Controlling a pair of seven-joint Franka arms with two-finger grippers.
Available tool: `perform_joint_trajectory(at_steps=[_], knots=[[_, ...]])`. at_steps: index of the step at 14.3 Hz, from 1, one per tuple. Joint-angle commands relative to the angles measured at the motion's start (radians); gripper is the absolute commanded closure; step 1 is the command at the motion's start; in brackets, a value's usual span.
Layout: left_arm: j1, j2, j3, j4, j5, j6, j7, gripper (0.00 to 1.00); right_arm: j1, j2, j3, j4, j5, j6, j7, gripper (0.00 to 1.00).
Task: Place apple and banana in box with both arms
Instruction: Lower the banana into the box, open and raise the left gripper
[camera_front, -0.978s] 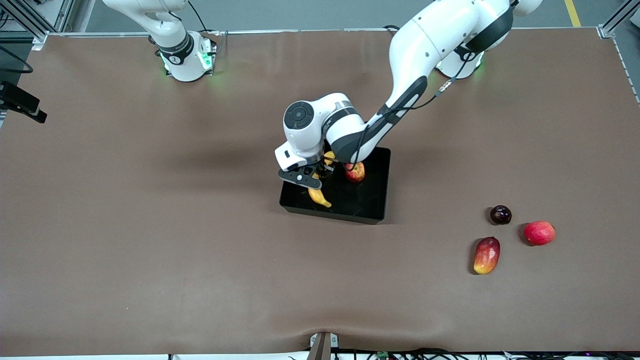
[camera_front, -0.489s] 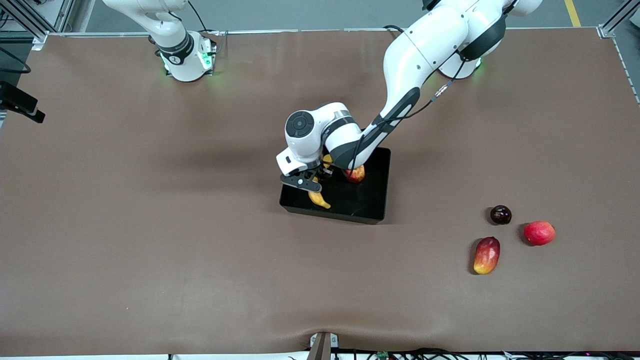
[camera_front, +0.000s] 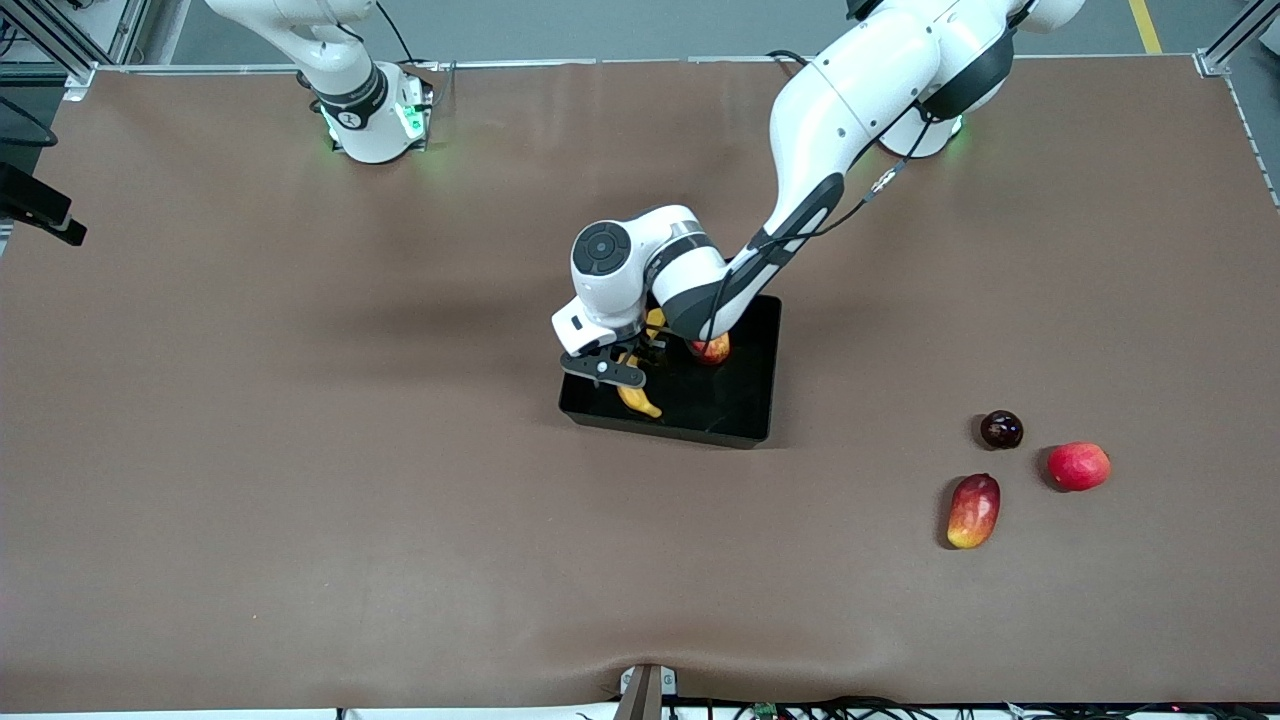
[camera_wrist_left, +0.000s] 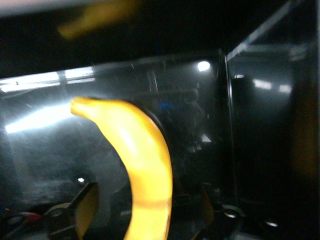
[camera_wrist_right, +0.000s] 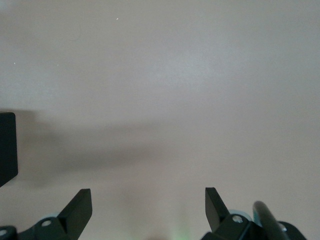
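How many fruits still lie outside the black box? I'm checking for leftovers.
3, all toward the left arm's end of the table: a dark round fruit, a pinkish-red fruit beside it, and a red-yellow mango-like fruit nearest the front camera.

Robot arms: 2 (left arm (camera_front: 850, 110); right arm (camera_front: 340, 70)). Box (camera_front: 745, 395), black: 1. Banana (camera_front: 637, 398): 1. Apple (camera_front: 712, 348): 1. Mango-like fruit (camera_front: 973, 511), red-yellow: 1. Pinkish-red round fruit (camera_front: 1078, 466): 1. Dark round fruit (camera_front: 1001, 429): 1.
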Motion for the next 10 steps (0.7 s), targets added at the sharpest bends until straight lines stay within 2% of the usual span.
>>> perform_joint_trajectory(at_steps=[1, 4, 7, 10], knots=[[0.042, -0.111, 0.001, -0.007, 0.010, -0.019, -0.011, 0.00, -0.026, -0.007, 0.013, 0.004, 0.016, -0.010, -0.009, 0.00], [0.094, -0.246, 0.001, -0.012, 0.008, -0.143, 0.004, 0.00, -0.031, -0.007, 0.013, 0.004, 0.016, -0.010, -0.009, 0.00], [0.221, -0.381, -0.010, -0.015, -0.008, -0.272, 0.047, 0.00, -0.030, -0.007, 0.013, 0.004, 0.016, -0.010, -0.009, 0.00], [0.304, -0.470, -0.010, -0.013, -0.010, -0.373, 0.056, 0.00, -0.030, -0.007, 0.013, 0.004, 0.016, -0.008, -0.008, 0.00]])
